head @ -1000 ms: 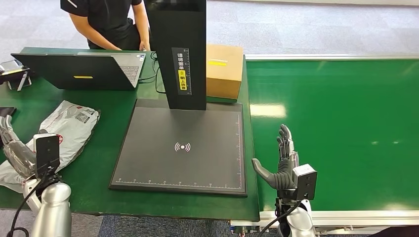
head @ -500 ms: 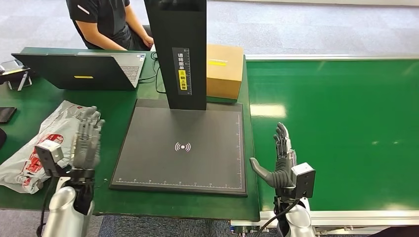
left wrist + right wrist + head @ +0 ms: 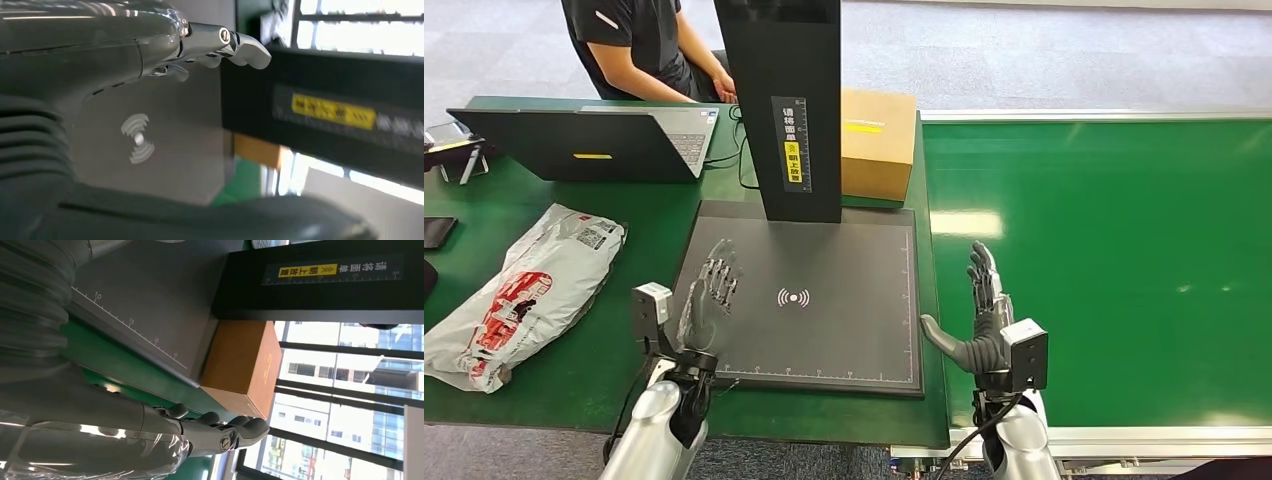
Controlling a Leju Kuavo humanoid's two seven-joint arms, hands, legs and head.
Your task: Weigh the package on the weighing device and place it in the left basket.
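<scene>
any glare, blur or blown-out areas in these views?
Head view: glare patch on the green conveyor belt, left hand slightly motion-blurred. Left wrist view: soft overall, yellow label unreadable, windows overexposed. Right wrist view: scale platform ruler marks sharp, windows bright.

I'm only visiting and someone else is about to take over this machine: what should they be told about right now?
Left hand: open, empty, over the weighing device.
Right hand: open, empty, by the conveyor's edge.
Package: on the green table, left of the weighing device, untouched by either hand.
Done: nothing weighed so far, by how things lie.
Left: pick up the package, weigh it, put it in the left basket.
</scene>
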